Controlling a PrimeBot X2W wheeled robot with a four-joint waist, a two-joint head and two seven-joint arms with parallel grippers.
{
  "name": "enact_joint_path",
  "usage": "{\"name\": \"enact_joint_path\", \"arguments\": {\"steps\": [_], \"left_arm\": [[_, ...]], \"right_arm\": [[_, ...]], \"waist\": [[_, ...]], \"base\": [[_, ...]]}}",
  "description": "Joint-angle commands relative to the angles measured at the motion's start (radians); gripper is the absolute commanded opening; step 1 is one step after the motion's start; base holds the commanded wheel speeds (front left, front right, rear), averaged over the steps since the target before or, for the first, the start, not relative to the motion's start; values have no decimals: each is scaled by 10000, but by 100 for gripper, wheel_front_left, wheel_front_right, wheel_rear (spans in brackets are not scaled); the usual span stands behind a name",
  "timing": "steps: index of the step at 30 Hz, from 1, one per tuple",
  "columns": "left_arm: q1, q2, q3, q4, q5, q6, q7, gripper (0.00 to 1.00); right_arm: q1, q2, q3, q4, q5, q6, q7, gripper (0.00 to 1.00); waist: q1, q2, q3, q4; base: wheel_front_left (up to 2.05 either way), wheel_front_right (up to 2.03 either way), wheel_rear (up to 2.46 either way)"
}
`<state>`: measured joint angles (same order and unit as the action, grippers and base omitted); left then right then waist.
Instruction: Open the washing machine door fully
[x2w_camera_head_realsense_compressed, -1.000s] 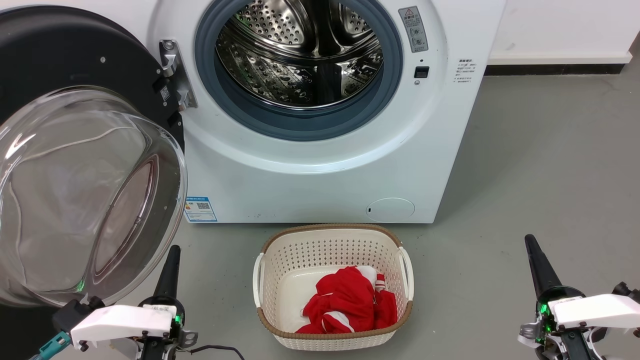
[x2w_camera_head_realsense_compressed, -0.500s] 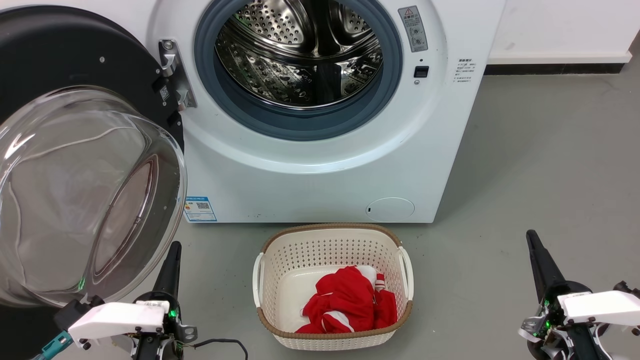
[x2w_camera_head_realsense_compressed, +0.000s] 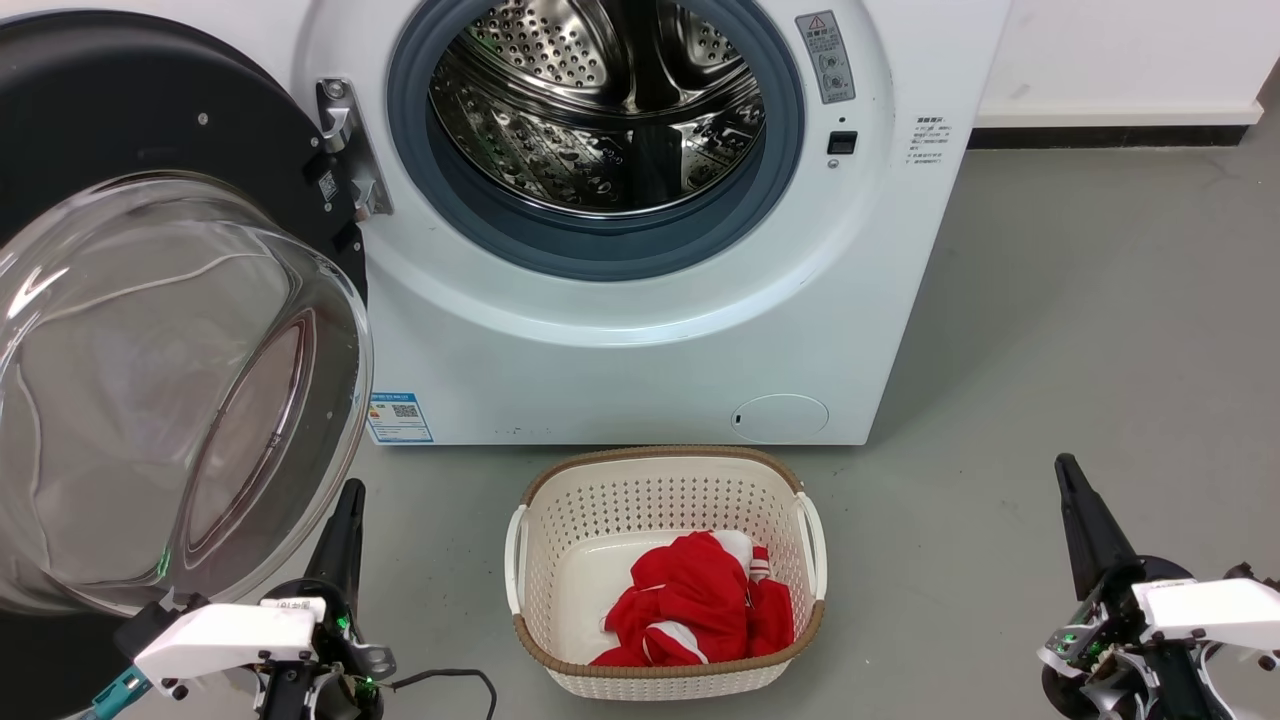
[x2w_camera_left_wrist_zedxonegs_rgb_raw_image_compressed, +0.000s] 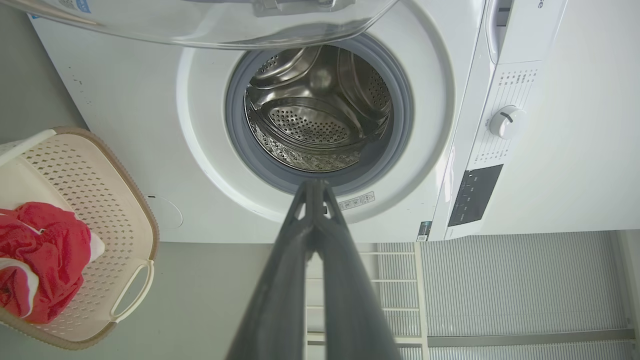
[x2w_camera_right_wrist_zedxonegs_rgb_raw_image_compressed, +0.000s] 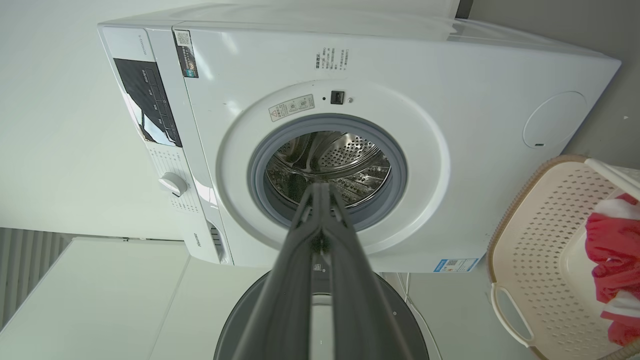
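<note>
Washing machine door (x2w_camera_head_realsense_compressed: 150, 300) hangs swung out on its hinge (x2w_camera_head_realsense_compressed: 350, 150) at the left side of the washing machine (x2w_camera_head_realsense_compressed: 640, 350), its glass bowl bulging forward and the drum (x2w_camera_head_realsense_compressed: 600, 110) fully exposed; by my reading it is at or close to its full swing.

Left gripper (x2w_camera_head_realsense_compressed: 350, 495) sits low, in front of the machine's lower left corner and just beside the bowl's lower edge, fingers pressed together and holding nothing; whether it touches the glass I cannot tell. Right gripper (x2w_camera_head_realsense_compressed: 1067, 470) waits in front of the machine and off to its right, well apart from it, fingers likewise closed and empty.

If any travel remains, the left arm is the one to use; press the closed fingertips on the black rim rather than the glass, at the edge farthest from the hinge; follow the arc gently and stop once the hinge resists.

Counted: one door; one machine; one drum; one hinge; one blue label (x2w_camera_head_realsense_compressed: 400, 417); one round flap (x2w_camera_head_realsense_compressed: 780, 418); one basket (x2w_camera_head_realsense_compressed: 660, 490) in front of the machine, holding one red-and-white bundle (x2w_camera_head_realsense_compressed: 700, 600); two grippers.
</note>
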<state>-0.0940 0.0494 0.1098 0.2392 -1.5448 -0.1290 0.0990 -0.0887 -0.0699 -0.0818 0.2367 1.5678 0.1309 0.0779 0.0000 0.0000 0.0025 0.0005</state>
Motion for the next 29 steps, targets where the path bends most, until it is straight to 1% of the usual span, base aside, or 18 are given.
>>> {"name": "enact_joint_path", "arguments": {"steps": [1, 9, 29], "left_arm": [[-179, 16, 43, 24, -183, -26, 55, 0], [-206, 16, 69, 88, -731, -31, 199, 0], [-194, 16, 64, 78, -688, -31, 194, 0]], "right_arm": [[-205, -6, -23, 34, 183, -1, 50, 0], [-241, 11, -78, 89, 715, -3, 202, 0], [-246, 55, -139, 86, 599, -3, 227, 0]], "waist": [[0, 0, 1, 0], [0, 0, 7, -5], [0, 0, 6, -5]], "base": [[0, 0, 0], [0, 0, 0], [0, 0, 0]]}}
